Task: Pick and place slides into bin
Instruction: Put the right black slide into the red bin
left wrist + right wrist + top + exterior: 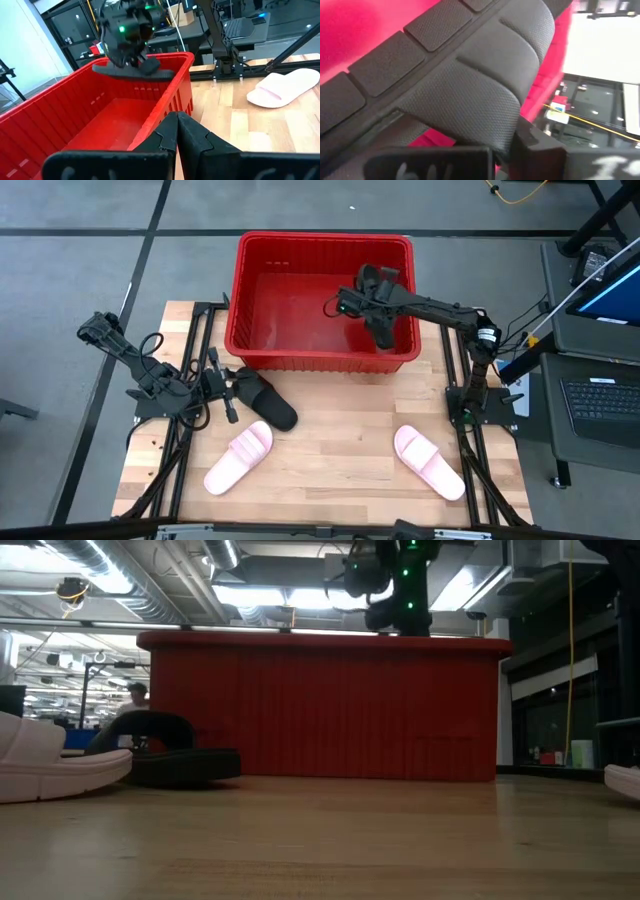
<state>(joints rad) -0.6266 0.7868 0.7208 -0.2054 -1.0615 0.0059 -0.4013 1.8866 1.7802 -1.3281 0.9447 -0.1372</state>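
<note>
Right hand (372, 298) grips a black slide (381, 320) above the red bin (262, 248), near its right wall.

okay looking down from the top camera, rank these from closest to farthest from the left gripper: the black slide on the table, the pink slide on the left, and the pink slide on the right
From the left gripper:
1. Black slide on the table, right beside it.
2. Left pink slide, toward the table's near edge on the left.
3. Right pink slide, across the table on the right arm's side.

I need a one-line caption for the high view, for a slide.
Right pincer holds a black slide over the red bin; one black and two pink slides lie on the table.
</note>
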